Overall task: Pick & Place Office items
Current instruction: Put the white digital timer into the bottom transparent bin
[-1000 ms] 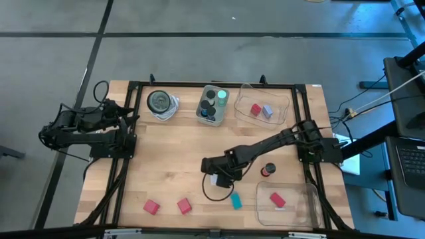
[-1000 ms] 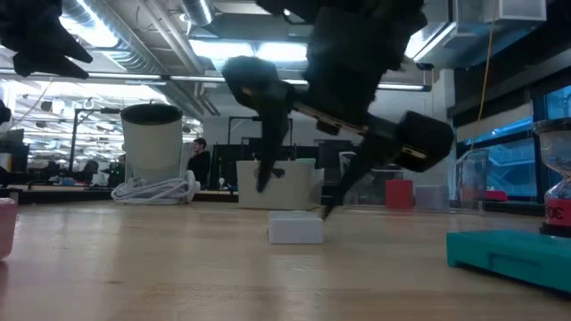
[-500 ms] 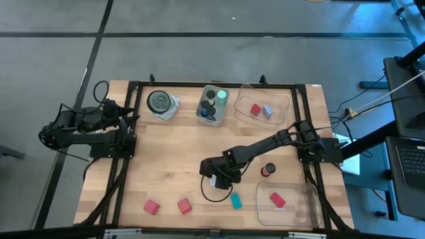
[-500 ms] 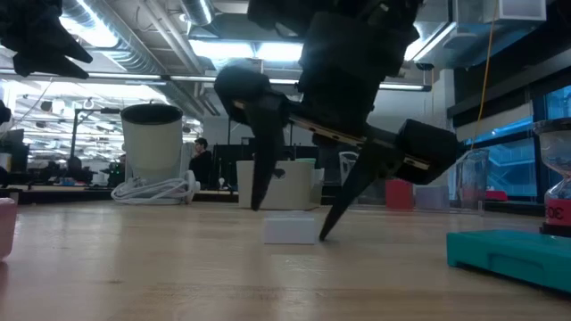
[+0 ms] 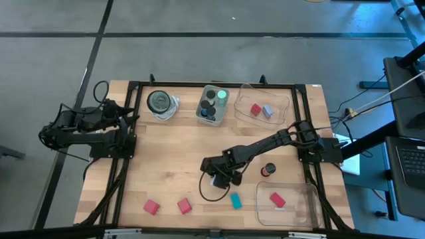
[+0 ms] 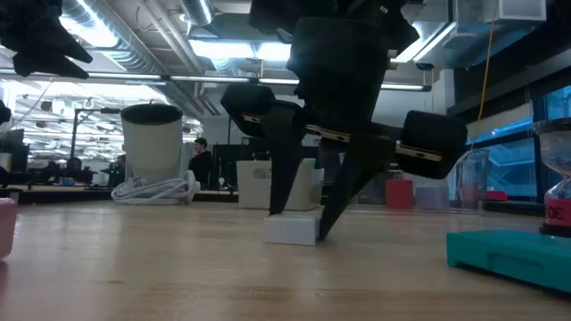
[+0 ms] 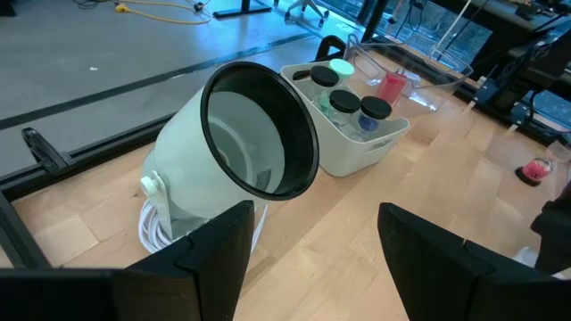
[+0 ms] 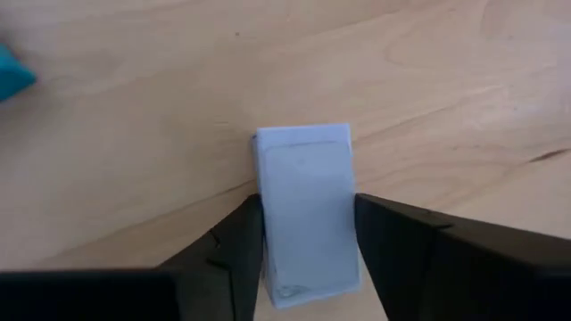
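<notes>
a white block (image 8: 308,209) lies flat on the desk (image 5: 172,159), near the desk's middle and a little toward its front edge. the right hand (image 8: 303,241) has its two dark fingers (image 8: 227,245) down on either side of the block, touching or all but touching its long sides. it looks clamped on the block, or a moment short of it, ready to lift; the block does not look raised off the wood in the low view. the fingers take the narrow width, probably because that span fits between them.

the left hand (image 7: 308,245) waits off the desk's left side with its fingers apart, holding nothing, facing a white lamp-like cylinder with a black rim.

other pieces lie around the white block: a teal block (image 5: 235,200) just toward the front edge, two red blocks (image 5: 167,206) farther along that edge, and a dark cylinder (image 5: 268,170) to the right. a clear tray (image 5: 292,211) by the front right corner holds a red piece.

from above, the arm hides the white block almost wholly. the exact contact at the fingertips is hard to make out.
</notes>
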